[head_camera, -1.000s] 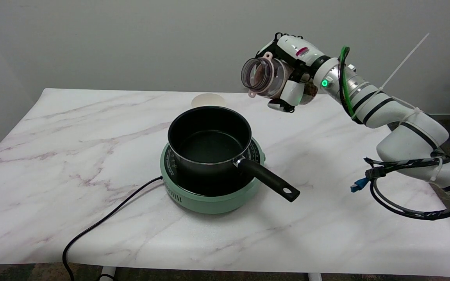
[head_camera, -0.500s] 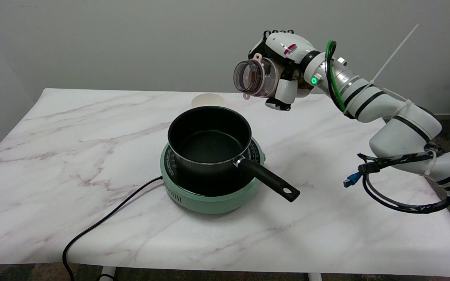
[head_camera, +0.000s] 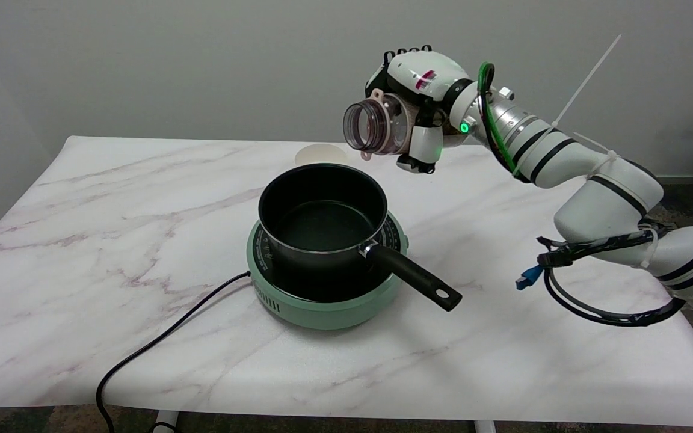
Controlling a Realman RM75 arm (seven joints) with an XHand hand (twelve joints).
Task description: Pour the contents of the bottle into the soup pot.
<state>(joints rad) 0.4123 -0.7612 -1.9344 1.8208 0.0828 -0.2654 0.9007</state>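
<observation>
the right hand (head_camera: 418,123) is wrapping tight around the clear plastic bottle (head_camera: 378,125), holding it on its side in the air at about 1 o'clock from the black long-handled soup pot (head_camera: 321,219). mouth's aiming left but isn't over the rim yet, so i'd slide it further before tipping. pot on the mint green hot plate (head_camera: 328,300) is looking empty; brownish stuff is sitting back in the bottle.

Soft, even overhead light, moderately bright. Faint diffuse shadows under cooker (head_camera: 328,300) and table (head_camera: 82,240) edge. Mild sheen on marble (no harsh glare). Focus sharp; slight grain on wall.
</observation>
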